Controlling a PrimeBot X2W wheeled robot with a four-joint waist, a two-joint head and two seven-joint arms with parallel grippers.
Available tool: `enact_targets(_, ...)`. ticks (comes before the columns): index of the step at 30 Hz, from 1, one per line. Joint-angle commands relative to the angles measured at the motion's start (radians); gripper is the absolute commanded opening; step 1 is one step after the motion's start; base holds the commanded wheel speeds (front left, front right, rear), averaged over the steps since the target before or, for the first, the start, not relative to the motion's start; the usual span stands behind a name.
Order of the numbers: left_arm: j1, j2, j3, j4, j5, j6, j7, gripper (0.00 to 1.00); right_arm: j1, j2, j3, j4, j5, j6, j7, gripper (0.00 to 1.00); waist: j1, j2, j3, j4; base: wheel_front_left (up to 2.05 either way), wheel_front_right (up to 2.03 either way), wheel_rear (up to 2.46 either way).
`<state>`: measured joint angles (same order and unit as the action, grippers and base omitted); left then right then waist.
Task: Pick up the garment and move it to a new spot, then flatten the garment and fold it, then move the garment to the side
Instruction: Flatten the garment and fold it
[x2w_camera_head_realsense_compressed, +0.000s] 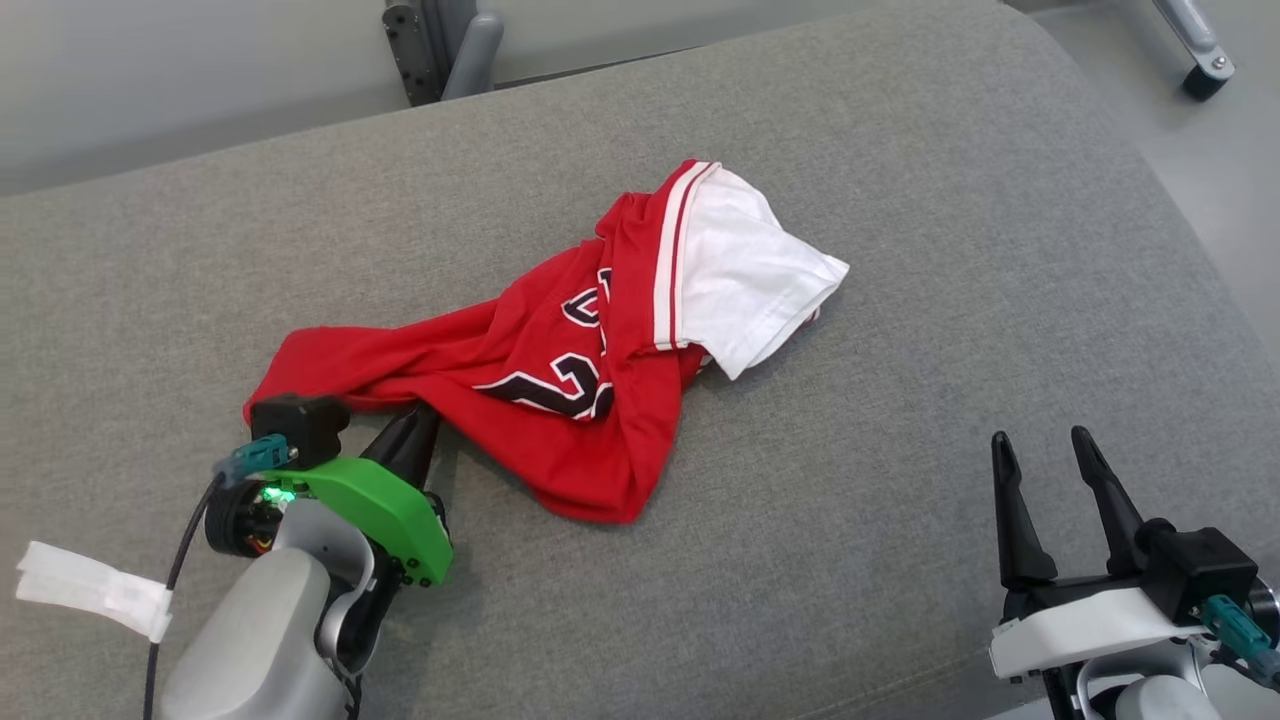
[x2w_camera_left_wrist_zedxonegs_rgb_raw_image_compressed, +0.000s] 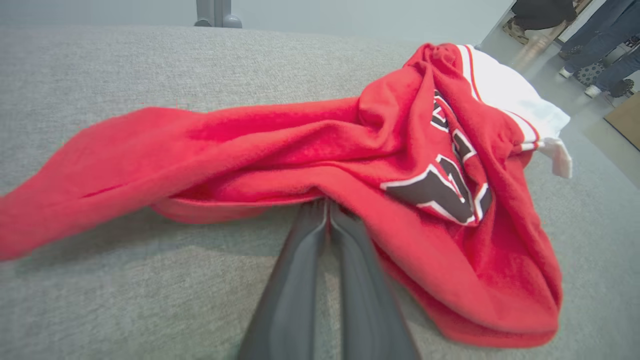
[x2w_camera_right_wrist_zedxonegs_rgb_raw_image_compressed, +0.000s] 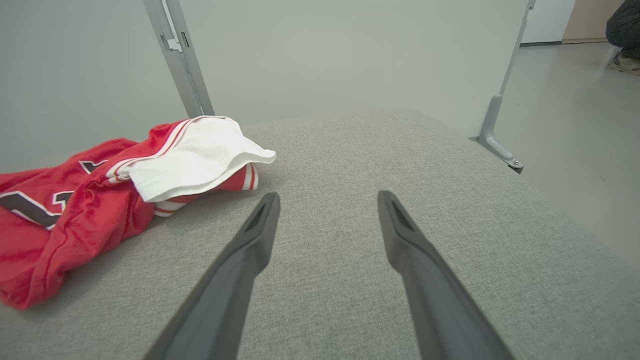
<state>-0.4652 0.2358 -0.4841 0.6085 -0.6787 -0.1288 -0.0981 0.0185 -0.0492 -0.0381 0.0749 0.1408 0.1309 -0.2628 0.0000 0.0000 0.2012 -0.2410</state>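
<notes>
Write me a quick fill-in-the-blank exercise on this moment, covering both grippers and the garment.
1. The left gripper is ____ on the near edge of the garment.
2. The right gripper is ____, apart from the garment.
3. The garment's body is red and its sleeve is ____.
4. It lies crumpled on a ____ cushioned surface.
Missing words: shut; open; white; grey.

Left gripper clamped on red garment hem (crumpled), grey cushion beneath.
</notes>
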Motion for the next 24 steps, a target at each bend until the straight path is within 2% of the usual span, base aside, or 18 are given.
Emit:
enact_targets(1,0.021,0.025,0.000,-0.044,-0.006,-0.003,0.019,0.00,0.008,-0.003,-0.001,0.000,0.002,0.000,-0.003,1.00,0.0000,0.0000,-0.019,0.017,0.00,0.00,0.00)
enact_targets(5,0.058,0.069,-0.003,-0.197,-0.015,0.028,0.098,0.00,0.022,-0.003,-0.001,0.002,-0.004,0.000,-0.003,1.00,0.0000,0.0000,-0.040,0.040,0.00,0.00,0.00)
enact_targets(6,0.058,0.069,-0.003,-0.197,-0.015,0.028,0.098,0.00,0.022,-0.003,-0.001,0.002,-0.004,0.000,-0.003,1.00,0.0000,0.0000,-0.040,0.040,0.00,0.00,0.00)
enact_targets(11,0.095,0.119,-0.003,-0.434,-0.038,0.081,0.226,0.00,0.037,-0.003,0.003,0.005,-0.012,0.000,-0.003,1.00,0.0000,0.0000,-0.064,0.068,0.00,0.00,0.00)
enact_targets(12,0.103,0.141,0.002,-0.536,-0.052,0.099,0.274,0.00,0.035,-0.003,0.006,0.004,-0.012,0.000,-0.003,1.00,0.0000,0.0000,-0.068,0.075,0.00,0.00,0.00)
enact_targets(16,0.090,0.176,0.016,-0.696,-0.092,0.120,0.374,0.00,0.036,-0.003,0.004,0.003,-0.012,0.000,-0.003,1.00,0.0000,0.0000,-0.073,0.092,0.00,0.00,0.00)
enact_targets(21,0.034,0.204,0.048,-0.806,-0.182,0.133,0.499,0.00,0.032,-0.003,0.009,0.007,-0.014,0.000,-0.003,1.00,0.0000,0.0000,-0.075,0.100,0.00,0.00,0.00)
enact_targets(24,-0.007,0.214,0.082,-0.819,-0.236,0.163,0.565,0.00,0.023,-0.003,0.016,0.009,-0.009,0.000,-0.003,1.00,0.0000,0.0000,-0.070,0.096,0.00,0.00,0.00)
